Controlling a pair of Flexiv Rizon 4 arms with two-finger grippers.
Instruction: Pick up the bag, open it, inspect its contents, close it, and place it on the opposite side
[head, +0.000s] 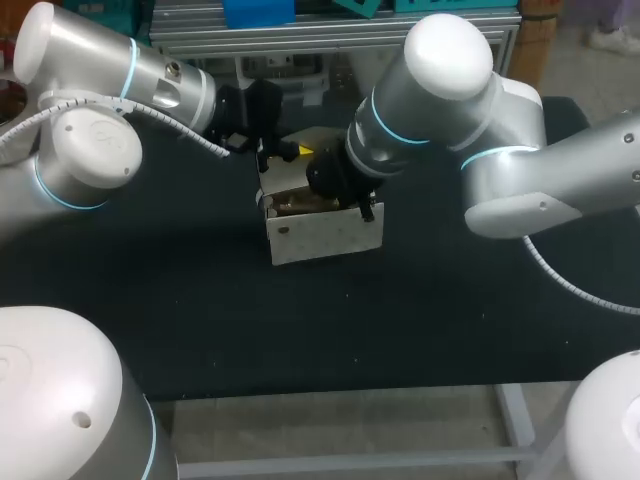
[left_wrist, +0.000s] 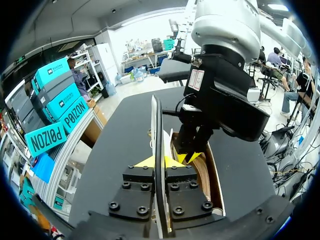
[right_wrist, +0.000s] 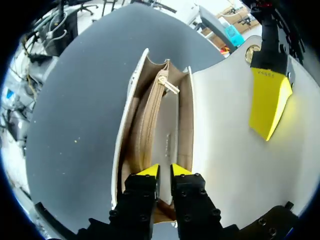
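Inspection step: white bag (head: 325, 238) stands open mid-worktop (head: 180, 300) toward the far edge, left gripper (left_wrist: 160, 162) clamped on the opened flap (right_wrist: 225, 145), right gripper (right_wrist: 165, 171) down in its mouth, grip cannot tell; next probably withdraw right, then close flap.

I see the white leather handbag (head: 325, 235) standing upright on the black desk (head: 200, 300), a little beyond its middle toward the far edge. Its flap (right_wrist: 225, 125) is lifted open, showing tan lining and a zipped inner pocket (right_wrist: 147, 125) with a gold pull.
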